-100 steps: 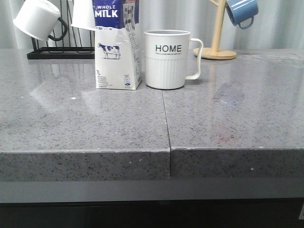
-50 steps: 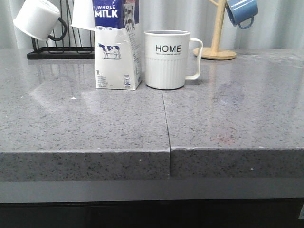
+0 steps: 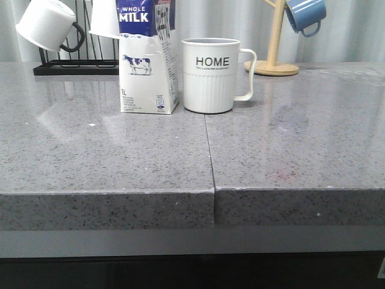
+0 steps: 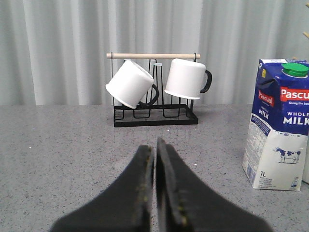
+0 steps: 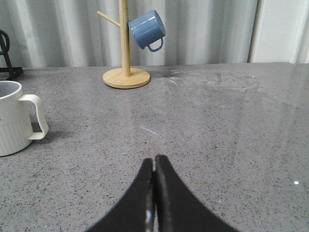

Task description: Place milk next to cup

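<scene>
The milk carton [image 3: 148,60], white with a blue "WHOLE MILK" top and a cow picture, stands upright on the grey counter, right beside the left of the white ribbed "HOME" cup [image 3: 210,75]; a narrow gap shows between them. The carton also shows in the left wrist view [image 4: 279,124], the cup's handle side in the right wrist view [image 5: 17,118]. My left gripper [image 4: 154,145] is shut and empty, well short of the carton. My right gripper [image 5: 155,159] is shut and empty, off to the cup's handle side. Neither gripper shows in the front view.
A black wire rack [image 4: 154,113] with two white black-handled mugs [image 4: 133,84] stands behind the carton. A wooden mug tree [image 5: 125,72] holding a blue mug [image 5: 147,30] stands at the back right. A seam [image 3: 209,150] splits the counter. Grey curtains hang behind.
</scene>
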Motion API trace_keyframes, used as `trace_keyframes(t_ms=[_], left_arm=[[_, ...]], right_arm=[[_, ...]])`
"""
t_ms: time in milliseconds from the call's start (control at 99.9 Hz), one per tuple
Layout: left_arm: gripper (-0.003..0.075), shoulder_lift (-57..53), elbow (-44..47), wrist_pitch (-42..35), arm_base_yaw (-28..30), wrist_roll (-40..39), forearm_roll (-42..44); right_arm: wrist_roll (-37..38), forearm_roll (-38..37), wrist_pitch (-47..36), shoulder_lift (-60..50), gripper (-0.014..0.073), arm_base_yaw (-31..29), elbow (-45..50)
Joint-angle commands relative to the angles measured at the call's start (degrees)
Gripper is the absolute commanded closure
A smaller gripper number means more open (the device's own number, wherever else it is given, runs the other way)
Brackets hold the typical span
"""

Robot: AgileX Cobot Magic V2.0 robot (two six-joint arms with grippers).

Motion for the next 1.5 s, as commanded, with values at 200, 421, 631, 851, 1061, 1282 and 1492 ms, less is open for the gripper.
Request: trace_keyframes(t_ms=[200,421,631,851,1061,1282,1492], left_arm=[[0.0741,0.49,-1.64,-4.63,0.06,-0.45,0.05],[0.0741,0.49,-1.64,-5.51,0.06,-0.45,0.59],[0.0741,0.49,-1.23,-7.36,0.06,0.17,3.33],[0.0741,-4.79,3.92,-4.63,4.10,0.07,7.27],[0.0741,-14.54,10.45,0.50,6.88,-0.55,7.82],[0.0741,-17.15,15.90,2.07,6.34,-10.81,11.40],[0.0741,-17.15,18.80,0.36,2.76,-11.90,13.78]], right_arm=[[-0.15,-0.41,-4.25,0.53,0.0715,-0.36,-1.46],[-0.15,-0.41,-4.25,0.53,0.0715,-0.36,-1.46],[-0.15,-0.41,-4.25,0.53,0.0715,-0.36,-1.46],[-0.15,-0.41,-4.25,0.53,0.0715,-0.36,-1.46],[-0.15,-0.41,-4.25,0.53,0.0715,-0.36,-1.46],[-0.15,-0.41,-4.17,0.59,0.0715,-0.36,-1.46],[-0.15,-0.41,-4.28,0.59,0.0715,-0.36,-1.46]])
